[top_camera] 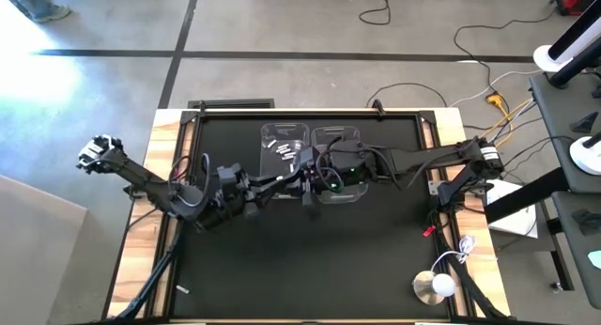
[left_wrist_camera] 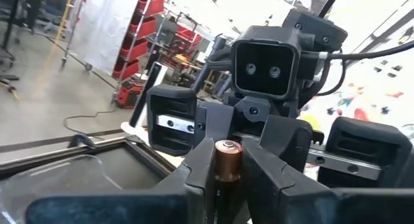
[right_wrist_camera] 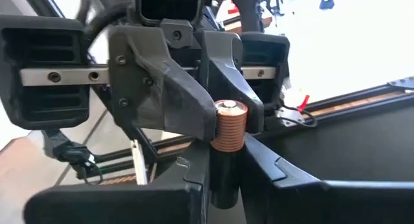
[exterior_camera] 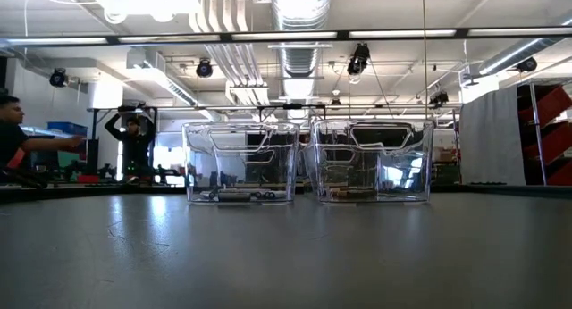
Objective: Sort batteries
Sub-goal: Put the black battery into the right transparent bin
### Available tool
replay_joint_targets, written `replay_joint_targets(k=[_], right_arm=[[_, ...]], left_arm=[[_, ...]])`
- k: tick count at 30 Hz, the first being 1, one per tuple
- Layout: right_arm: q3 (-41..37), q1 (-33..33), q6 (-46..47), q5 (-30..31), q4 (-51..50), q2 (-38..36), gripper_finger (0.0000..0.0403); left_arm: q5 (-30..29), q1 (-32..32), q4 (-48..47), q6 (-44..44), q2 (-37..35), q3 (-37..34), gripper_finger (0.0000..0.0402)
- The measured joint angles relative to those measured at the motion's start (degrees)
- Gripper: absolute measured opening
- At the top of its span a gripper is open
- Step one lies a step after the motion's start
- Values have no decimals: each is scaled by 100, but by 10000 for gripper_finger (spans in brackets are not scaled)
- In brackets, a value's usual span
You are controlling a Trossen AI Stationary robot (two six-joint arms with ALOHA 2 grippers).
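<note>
A dark battery with a copper-red end (right_wrist_camera: 229, 127) is held in the air between my two grippers, which meet over the table's middle. They stand just near of two clear bins (top_camera: 285, 142) (top_camera: 338, 142). My left gripper (left_wrist_camera: 226, 175) (top_camera: 302, 181) is shut on the battery. My right gripper (right_wrist_camera: 223, 182) (top_camera: 327, 179), facing it, is shut on it too. Several silvery batteries (top_camera: 286, 153) (exterior_camera: 237, 195) lie on the left bin's floor. The low view shows neither gripper. My left gripper pinches the battery's copper-red end (left_wrist_camera: 226, 160) between its two fingers (right_wrist_camera: 194, 114). The fingers come level from the table's left and lie across the battery, which is clear of the table. My right gripper pinches the battery's dark body (right_wrist_camera: 224, 166) just under the copper end, between its two fingers (right_wrist_camera: 275, 175). They come about level from the table's right, across the battery. The battery stands roughly upright in the hold, copper end up.
A white round object (top_camera: 434, 286) and a small red piece (top_camera: 428, 231) lie near the table's right edge. A small light item (top_camera: 181, 289) lies at the near left. People (exterior_camera: 134, 144) stand in the room behind the table.
</note>
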Motion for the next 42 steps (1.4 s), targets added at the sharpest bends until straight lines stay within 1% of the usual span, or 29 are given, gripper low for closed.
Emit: replay_joint_targets(k=[3,6,9,12,13,17,20,24,27,31,35,39,42], right_arm=[[0,-92,-89,4,-347,-88,44],[0,-216,-234,66,-851,-267,44],[0,-425,-537,77,-1532,-525,44],[4,-743,-1122,66,-2528,-685,44],[4,-866,-1310,83,-2913,-688,44],[-3,-1430,-1949,239,-4220,-430,44],[-95,-1771,-2673,171,-4708,-166,44],[-407,-2145,-3421,-95,-4707,-11,44],[-702,-2456,-3652,-155,-4661,18,44],[-1282,-2768,-3561,-145,-4234,29,44],[-1845,-2881,-3308,-161,-3885,87,44],[-2175,-2843,-3278,-299,-3575,300,44],[-2236,-2820,-3308,-311,-3383,575,44]], left_arm=[[-20,15,-155,197,-98,-2,65],[47,-11,-706,98,-425,3,91],[51,-18,-1938,-313,-847,58,118],[90,-97,-3342,-869,-1311,169,139],[189,-124,-3786,-1069,-1467,196,144],[980,-126,-5385,-1957,-1840,224,151],[1663,-127,-6197,-2481,-1906,216,152],[2653,-137,-6916,-2898,-1790,212,151],[3039,-203,-7284,-3247,-1670,208,144],[3480,-258,-7599,-3443,-1447,182,132],[4122,-254,-7603,-3446,-1250,175,121],[4270,-256,-7643,-3435,-1059,214,117],[4276,-254,-7678,-3434,-986,225,117]])
